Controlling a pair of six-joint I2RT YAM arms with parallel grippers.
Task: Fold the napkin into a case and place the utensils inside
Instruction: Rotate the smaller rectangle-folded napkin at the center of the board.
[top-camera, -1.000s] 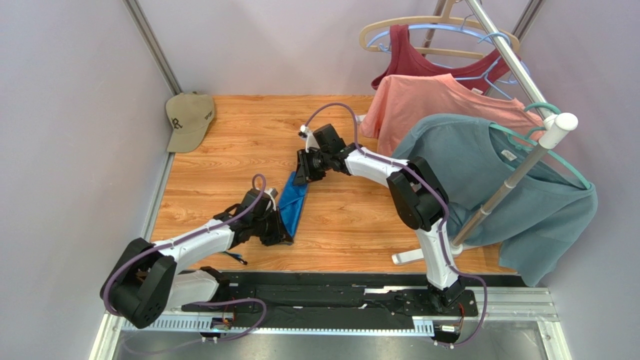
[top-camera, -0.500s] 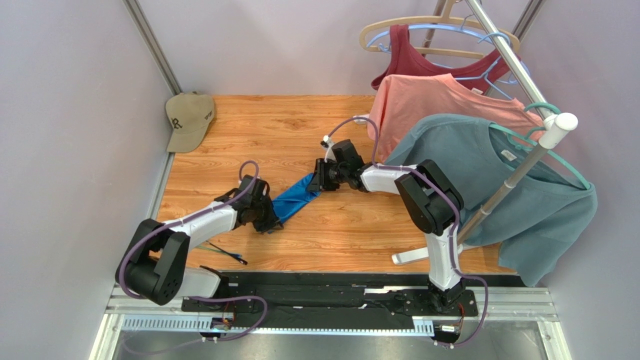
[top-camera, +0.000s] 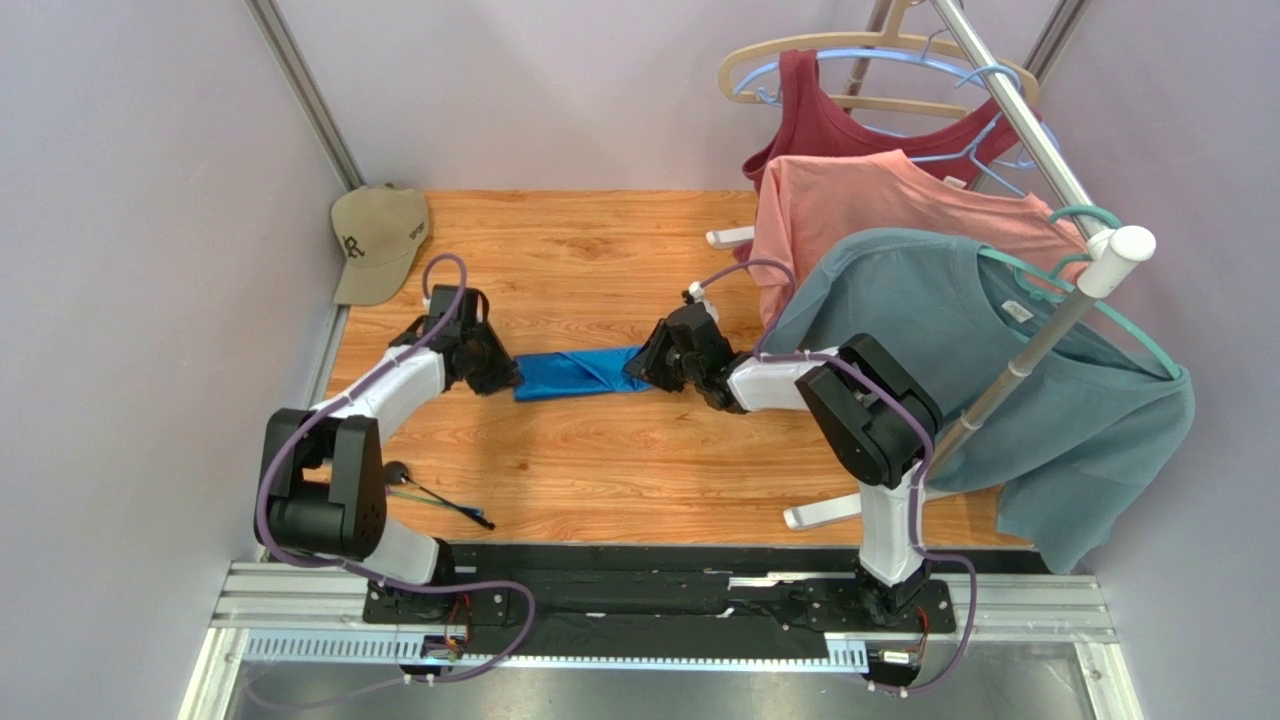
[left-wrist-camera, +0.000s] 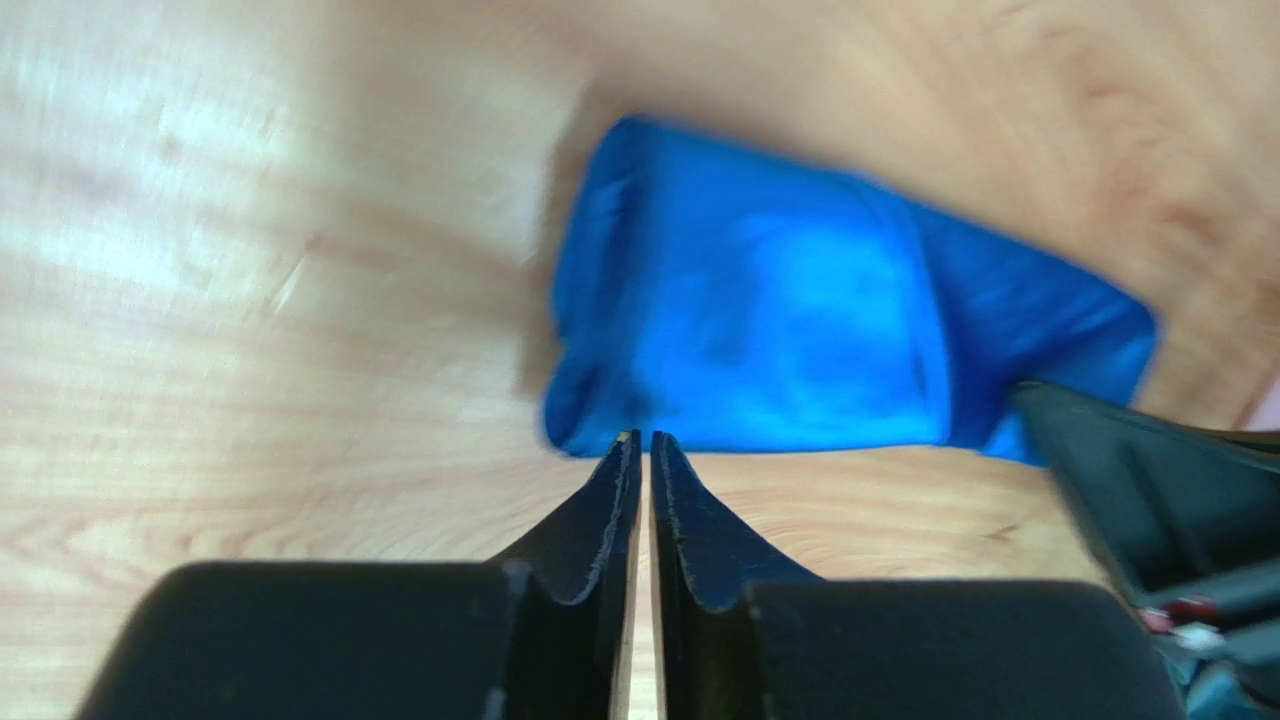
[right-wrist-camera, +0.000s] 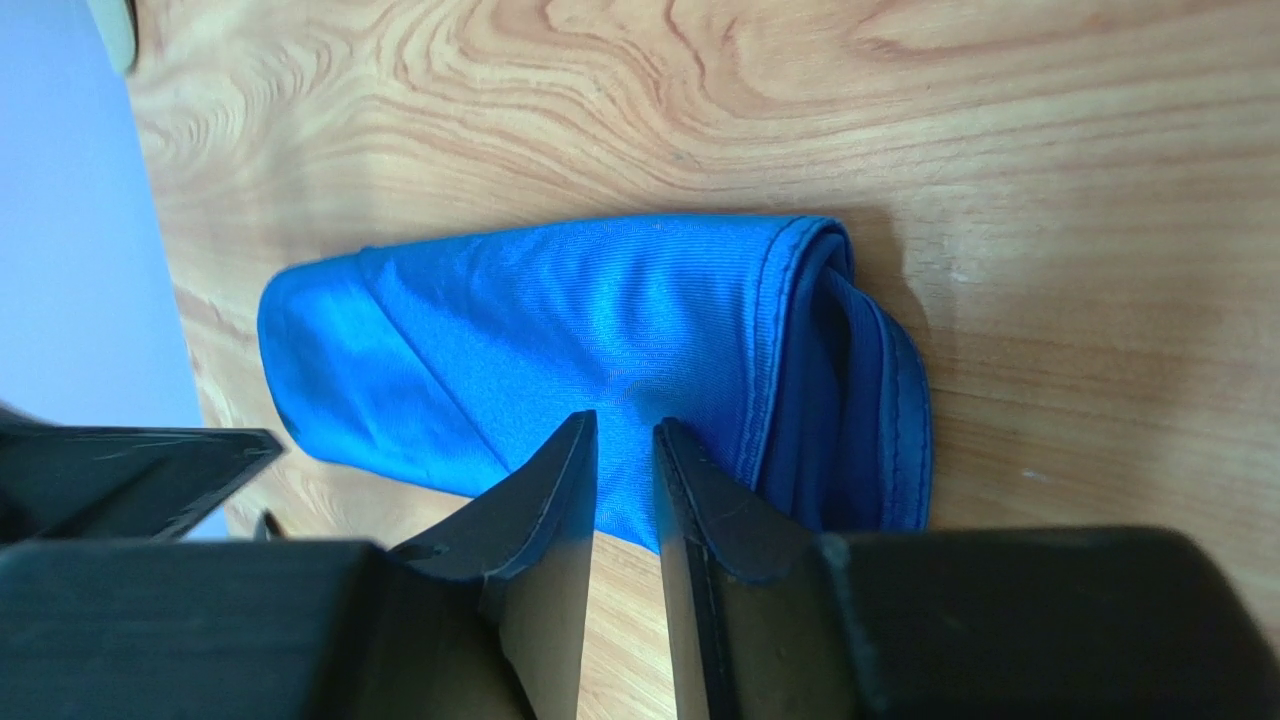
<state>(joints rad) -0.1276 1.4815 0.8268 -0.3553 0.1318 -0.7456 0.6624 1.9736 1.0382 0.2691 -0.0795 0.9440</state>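
The royal-blue napkin (top-camera: 579, 372) lies folded into a narrow, long strip across the middle of the wooden table (top-camera: 601, 255). At its left end sits my left gripper (top-camera: 499, 372). Its jaws (left-wrist-camera: 646, 438) are parted by only a thin slit, with wood showing between them and the tips just short of the napkin (left-wrist-camera: 781, 323). My right gripper (top-camera: 646, 368) is at the right end. Its tips (right-wrist-camera: 621, 423) stand slightly apart over the near edge of the napkin (right-wrist-camera: 586, 345), with cloth between them. The utensils (top-camera: 451, 507), thin dark sticks, lie near the left arm's base.
A beige cap (top-camera: 379, 237) lies in the far left corner. At the right stands a clothes rack with a teal-grey T-shirt (top-camera: 992, 375), a pink shirt (top-camera: 887, 210) and a dark red top hanging over the table's right side. The rack's white foot (top-camera: 819, 515) rests near the front.
Both arms swung the napkin from a near-upright slant to lying flat across the table. The left gripper went up and left, the right gripper came down, and the left jaws stayed almost shut.
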